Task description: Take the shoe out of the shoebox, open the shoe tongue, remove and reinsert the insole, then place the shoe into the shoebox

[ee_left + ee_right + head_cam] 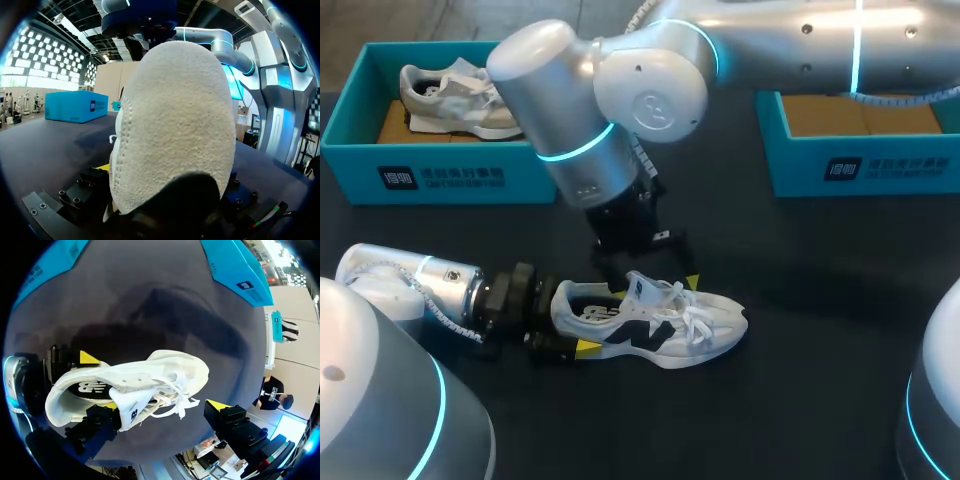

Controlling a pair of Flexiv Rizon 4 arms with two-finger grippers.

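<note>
Clamping the heel of the white low-top sneaker with a black side panel [665,325], your left gripper [592,320] has one yellow-tipped finger on each side of the heel cup, and both press against it. In the left wrist view the pale suede heel fills the space between those fingers.

Your right gripper [164,406] hangs directly over the laces with its fingers spread wide, holding nothing. One yellow fingertip [218,405] stands well apart from the sneaker's side. The other finger sits just beside the raised white tongue [131,407]; you cannot tell whether the two touch.

The sneaker stands sole-down on the black table [800,300], toe pointing away from the left gripper, outside both containers.

Containers:
- The teal cardboard shoebox on the left [440,180] is open-topped and holds a second sneaker, grey and white [450,100], lying on brown paper.
- The teal cardboard shoebox on the right [860,165] is also open-topped and shows only brown paper lining [830,115]. Your right arm crosses above it and hides part of the interior.

Counts:
- Shoeboxes: two.
- Sneakers: two, one on the table and one boxed.
- Grippers: two, one closed on the heel and one spread.
</note>
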